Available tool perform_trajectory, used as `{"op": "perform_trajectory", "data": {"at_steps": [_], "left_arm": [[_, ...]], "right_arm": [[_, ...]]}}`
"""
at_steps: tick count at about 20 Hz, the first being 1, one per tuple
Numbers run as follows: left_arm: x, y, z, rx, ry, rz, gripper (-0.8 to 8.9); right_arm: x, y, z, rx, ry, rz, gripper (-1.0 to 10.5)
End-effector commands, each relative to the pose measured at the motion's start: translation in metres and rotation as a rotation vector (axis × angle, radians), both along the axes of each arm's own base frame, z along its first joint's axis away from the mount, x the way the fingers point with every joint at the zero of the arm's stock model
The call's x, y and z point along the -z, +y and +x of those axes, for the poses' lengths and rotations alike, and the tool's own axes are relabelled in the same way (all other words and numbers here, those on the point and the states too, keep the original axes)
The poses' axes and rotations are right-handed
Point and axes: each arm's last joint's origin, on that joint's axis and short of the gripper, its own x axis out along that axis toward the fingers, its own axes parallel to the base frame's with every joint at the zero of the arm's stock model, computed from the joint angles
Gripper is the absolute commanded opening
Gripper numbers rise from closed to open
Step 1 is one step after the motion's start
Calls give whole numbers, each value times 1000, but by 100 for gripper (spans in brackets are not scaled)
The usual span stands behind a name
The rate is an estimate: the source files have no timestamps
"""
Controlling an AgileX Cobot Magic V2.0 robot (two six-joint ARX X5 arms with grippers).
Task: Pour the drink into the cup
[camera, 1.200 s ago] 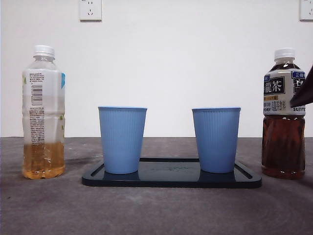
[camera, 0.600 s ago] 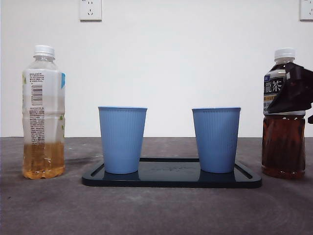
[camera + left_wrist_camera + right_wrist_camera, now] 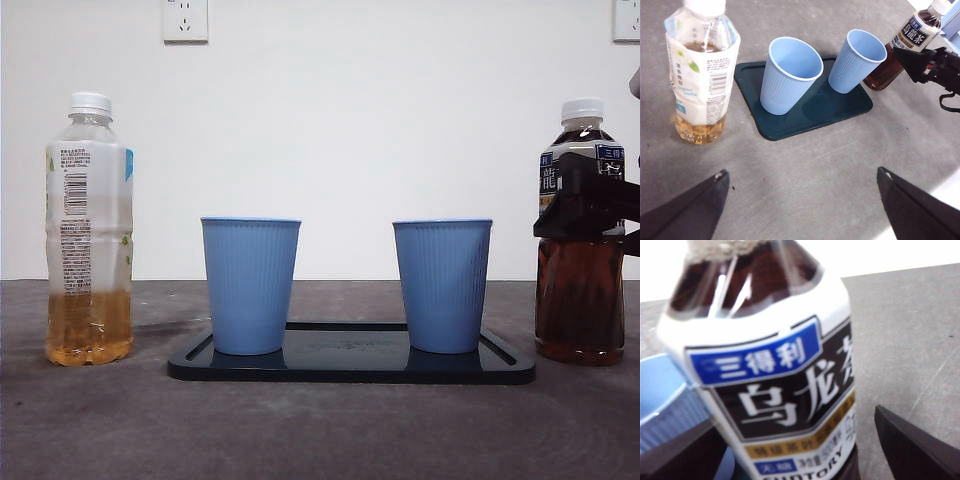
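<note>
Oolong bottle (image 3: 578, 290) stands capped on the worktop (image 3: 320, 430) just beside the tray (image 3: 350, 368); the right tool (image 3: 590, 205) straddles its label, jaws apart — not clamped; both blue cups (image 3: 442, 285) wait upright on the tray; left tool (image 3: 800, 210) waits, jaws apart.

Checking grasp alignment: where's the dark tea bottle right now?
In the front view the dark tea bottle stands on the table at the far right, beside the tray and nearest the right-hand blue cup, with the right gripper around its label.
</note>
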Motion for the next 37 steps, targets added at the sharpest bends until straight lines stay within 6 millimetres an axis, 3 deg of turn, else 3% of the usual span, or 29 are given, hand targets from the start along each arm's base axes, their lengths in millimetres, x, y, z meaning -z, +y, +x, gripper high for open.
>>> {"op": "perform_trajectory", "data": {"at_steps": [1,3,14,20,24,27,33,37], "left_arm": [[-6,0,0,9,-32,2,478],[-6,0,0,11,-33,3,478],[-6,0,0,11,-35,4,478],[-6,0,0,10,-40,14,478],[-6,0,1,11,-51,26,478],[-6,0,1,10,-52,27,477],[-6,1,1,-10,-54,44,478],[-6,1,1,-10,-54,44,478]], "right_arm": [[2,2,4,-2,-19,-9,450],[4,2,7,-2,-11,-10,449],[1,3,8,-36,-44,9,153],[-20,2,0,-45,-85,13,117],[-50,1,-2,-35,-65,-62,111],[-86,1,1,-22,-25,-176,111],[-156,1,4,-53,62,-522,104],[-185,3,-2,-39,73,-751,102]]}}
